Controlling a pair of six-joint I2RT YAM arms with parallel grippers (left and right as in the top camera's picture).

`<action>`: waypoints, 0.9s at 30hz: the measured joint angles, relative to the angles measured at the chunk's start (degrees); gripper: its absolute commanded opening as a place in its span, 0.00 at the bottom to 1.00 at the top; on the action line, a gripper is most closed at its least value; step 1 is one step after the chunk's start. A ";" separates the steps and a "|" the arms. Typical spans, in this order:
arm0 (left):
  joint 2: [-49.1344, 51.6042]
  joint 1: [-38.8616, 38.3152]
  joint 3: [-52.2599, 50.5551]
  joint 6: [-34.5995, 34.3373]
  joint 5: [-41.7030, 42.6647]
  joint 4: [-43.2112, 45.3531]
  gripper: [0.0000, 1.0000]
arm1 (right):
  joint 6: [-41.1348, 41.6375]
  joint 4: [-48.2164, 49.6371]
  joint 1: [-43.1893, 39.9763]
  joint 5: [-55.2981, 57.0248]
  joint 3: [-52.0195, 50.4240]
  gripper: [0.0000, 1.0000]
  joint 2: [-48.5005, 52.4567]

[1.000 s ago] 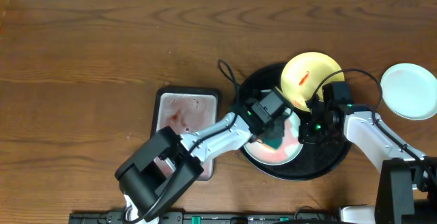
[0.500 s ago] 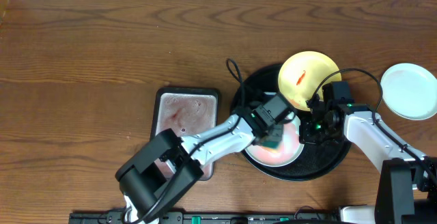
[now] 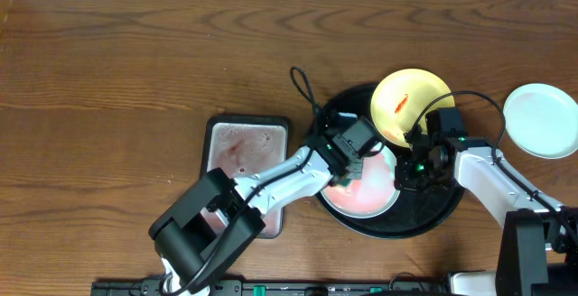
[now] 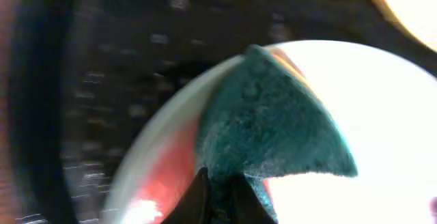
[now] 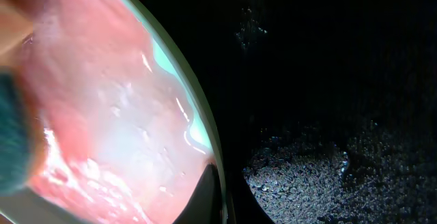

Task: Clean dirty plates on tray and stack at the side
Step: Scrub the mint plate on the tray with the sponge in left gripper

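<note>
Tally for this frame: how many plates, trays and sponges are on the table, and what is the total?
Plates: 3 (yellow plate, smeared plate, white plate)
Trays: 2 (black tray, grey tray)
Sponges: 1 (teal sponge)
Total: 6

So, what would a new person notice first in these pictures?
Probably the teal sponge, pinched in the left gripper and pressed on a pink-sudsed plate inside the wet black tray. The right gripper pinches that plate's rim. A yellow plate with a red-orange smear lies over the tray's far rim.
</note>
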 measured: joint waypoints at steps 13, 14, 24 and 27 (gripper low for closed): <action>0.48 -0.39 -0.55 -4.52 18.36 3.96 0.09 | -0.02 -0.04 0.00 1.38 0.20 0.01 0.00; 0.48 -0.87 -0.55 -4.63 18.64 3.93 0.09 | -0.02 -0.07 0.00 1.38 0.20 0.01 0.00; -0.20 -2.60 -0.59 0.00 17.44 1.42 0.07 | -0.02 -0.35 0.00 1.38 0.20 0.01 0.00; -2.19 -1.25 -0.94 0.81 14.03 -1.95 0.08 | -0.02 -0.37 0.00 1.38 0.20 0.01 0.00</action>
